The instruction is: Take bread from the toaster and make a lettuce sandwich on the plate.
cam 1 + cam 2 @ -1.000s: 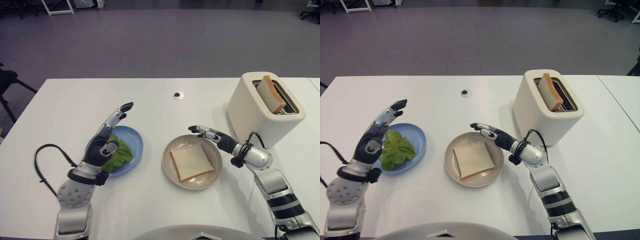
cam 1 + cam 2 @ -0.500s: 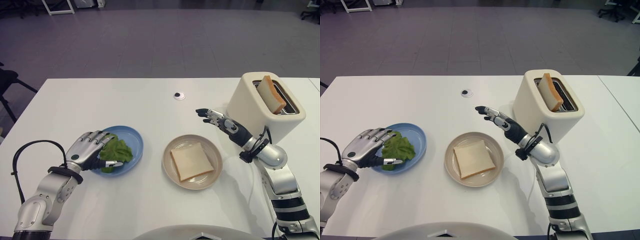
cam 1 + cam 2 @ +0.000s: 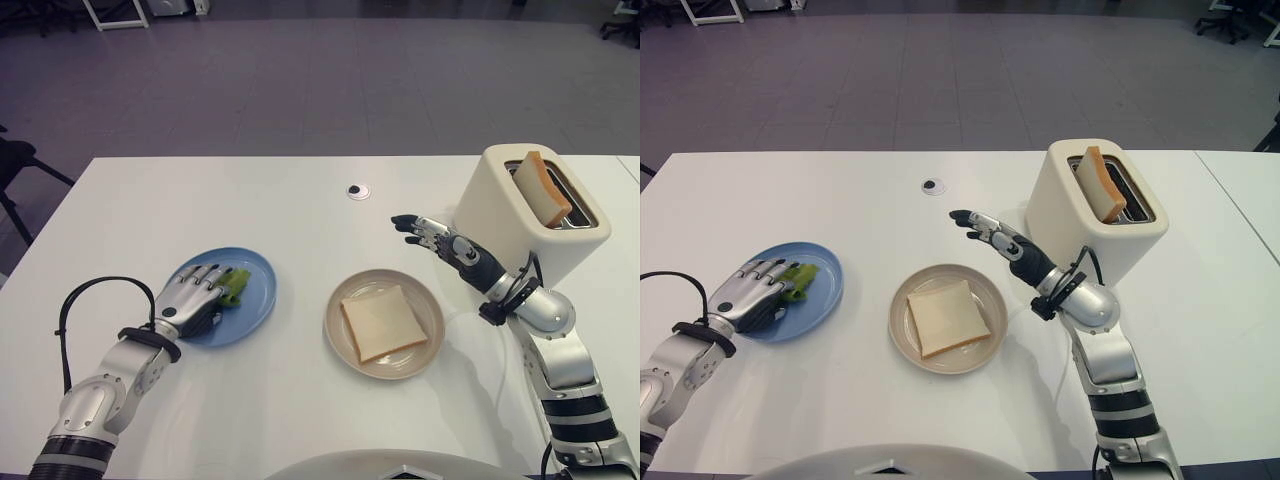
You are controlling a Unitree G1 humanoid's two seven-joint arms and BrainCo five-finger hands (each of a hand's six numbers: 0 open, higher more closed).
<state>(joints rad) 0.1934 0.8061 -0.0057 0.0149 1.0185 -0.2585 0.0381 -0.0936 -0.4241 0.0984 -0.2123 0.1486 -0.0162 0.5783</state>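
— White worktop (image 3: 300, 230), what stood on it?
— The cream toaster (image 3: 500, 215) at two o'clock, a slice of bread (image 3: 543, 188) upright in its slot.
— And the plates?
— The beige plate (image 3: 432, 330) sat near the centre with a bread slice (image 3: 383, 322) flat on it; the blue plate (image 3: 255, 290) was at nine o'clock.
— The hands?
— The right robot hand (image 3: 445, 243) hovered between beige plate and toaster, fingers spread, holding nothing. The left robot hand (image 3: 192, 300) lay over the blue plate, fingers still mostly spread over the lettuce (image 3: 234, 284).
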